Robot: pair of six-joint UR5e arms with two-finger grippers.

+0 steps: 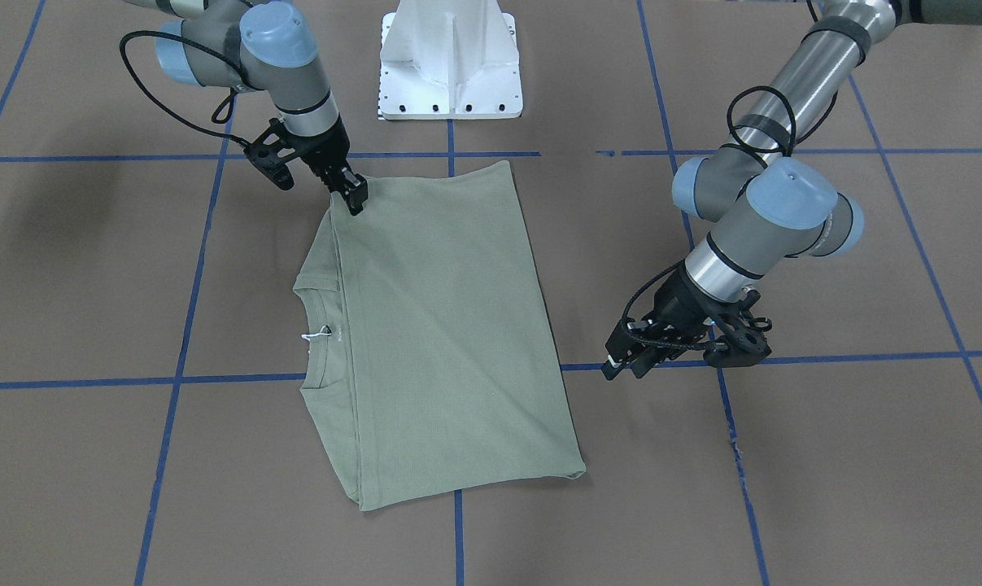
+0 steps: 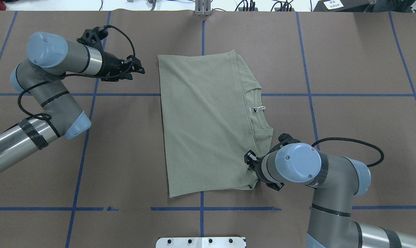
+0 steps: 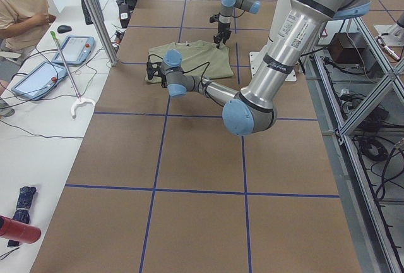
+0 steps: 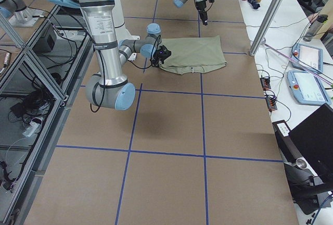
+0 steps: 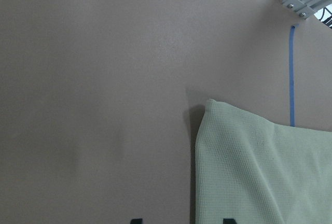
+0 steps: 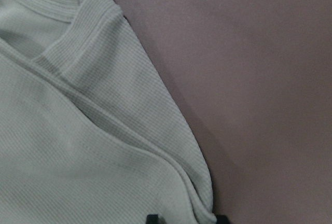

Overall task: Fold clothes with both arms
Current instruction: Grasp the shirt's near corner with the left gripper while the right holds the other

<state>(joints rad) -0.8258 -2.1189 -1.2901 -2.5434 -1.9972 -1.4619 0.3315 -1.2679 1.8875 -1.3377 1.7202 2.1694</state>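
The sage-green shirt (image 1: 442,325) lies folded into a flat rectangle on the brown table, also in the overhead view (image 2: 208,120). Its collar and white string tag (image 2: 261,108) are on my right side. My right gripper (image 1: 355,202) is down at the shirt's near right corner (image 2: 250,161). In its wrist view the fingertips (image 6: 151,218) stand apart on either side of the folded shoulder edge (image 6: 78,130). My left gripper (image 2: 140,69) is open beside the shirt's far left corner (image 5: 264,172), not touching it.
The white base pedestal (image 1: 450,61) stands at the robot's edge. Blue tape lines (image 2: 125,94) cross the brown table. In the exterior left view an operator (image 3: 25,7), tablets (image 3: 79,48) and a metal post (image 3: 95,17) are at the table's far side.
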